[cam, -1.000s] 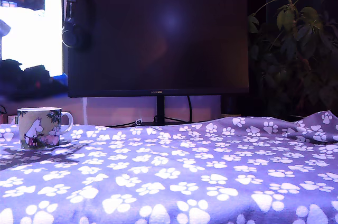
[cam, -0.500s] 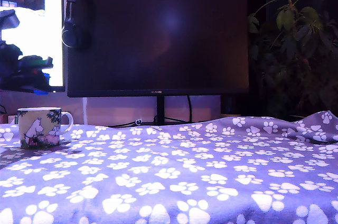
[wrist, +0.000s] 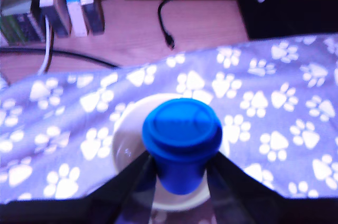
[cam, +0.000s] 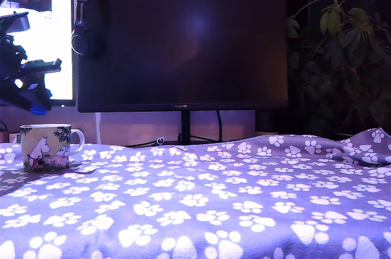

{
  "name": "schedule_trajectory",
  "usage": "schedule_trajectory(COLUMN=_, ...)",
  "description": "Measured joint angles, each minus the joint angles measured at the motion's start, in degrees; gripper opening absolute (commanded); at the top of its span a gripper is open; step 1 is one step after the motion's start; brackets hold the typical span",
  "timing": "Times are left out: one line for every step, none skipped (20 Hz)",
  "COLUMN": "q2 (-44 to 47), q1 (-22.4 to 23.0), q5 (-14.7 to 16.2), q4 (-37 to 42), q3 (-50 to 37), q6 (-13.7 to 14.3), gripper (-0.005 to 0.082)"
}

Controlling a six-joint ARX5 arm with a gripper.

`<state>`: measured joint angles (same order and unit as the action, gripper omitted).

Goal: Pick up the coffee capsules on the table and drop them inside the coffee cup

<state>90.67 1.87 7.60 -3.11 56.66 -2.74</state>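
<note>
The coffee cup (cam: pixel 46 147) stands at the exterior view's far left on the paw-print table cloth (cam: pixel 214 198). My gripper (cam: pixel 33 103) hangs just above it at the frame's edge, partly cut off. In the wrist view a blue coffee capsule (wrist: pixel 182 134) sits between the two fingers of my gripper (wrist: pixel 180 184), which is shut on it. The capsule is directly over the cup's white opening (wrist: pixel 125 147). Only this one capsule shows on or above the cloth (wrist: pixel 274 108).
A large dark monitor (cam: pixel 183 45) stands behind the table, with headphones (cam: pixel 88 21) hung on its corner and a lit screen (cam: pixel 43 27) further left. A leafy plant (cam: pixel 342 45) fills the right. Cables (wrist: pixel 166 20) and books (wrist: pixel 74 2) lie on the wooden desk beyond the cloth.
My gripper has moved level to above the cup, still carrying the blue capsule. Its shadow has left the cloth. The cup has not moved.
</note>
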Motion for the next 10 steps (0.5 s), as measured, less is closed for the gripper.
schedule_trajectory(q2=0.83, q1=-0.15, q5=0.13, q4=-1.22, q3=1.22, q6=-0.11, gripper=0.0092)
schedule_trajectory(q2=1.79, q1=-0.15, q5=0.24, q4=-2.36, q3=2.43, q6=-0.13, gripper=0.0092)
schedule_trajectory(q2=2.97, q1=-0.15, q5=0.24, q4=-3.28, q3=3.43, q6=-0.13, gripper=0.0092)
schedule_trajectory(q2=4.09, q1=-0.24, q5=0.24, q4=-3.98, q3=4.09, q6=-0.13, gripper=0.0092)
schedule_trajectory(q2=4.96, q1=-0.26, q5=0.24, q4=-4.59, q3=4.48, q6=-0.13, gripper=0.0092)
schedule_trajectory(q2=5.57, q1=-0.26, q5=0.26, q4=-5.01, q3=4.63, q6=-0.13, gripper=0.0092)
schedule_trajectory(q2=5.79, q1=-0.26, q5=0.24, q4=-5.6, q3=4.63, q6=-0.15, gripper=0.0092)
schedule_trajectory(q2=5.81, q1=-0.26, q5=0.26, q4=-5.92, q3=4.63, q6=-0.33, gripper=0.0092)
schedule_trajectory(q2=5.81, q1=-0.26, q5=0.26, q4=-6.43, q3=4.96, q6=-0.42, gripper=0.0092)
schedule_trajectory(q2=5.81, q1=-0.26, q5=0.26, q4=-6.86, q3=5.38, q6=-0.44, gripper=0.0092)
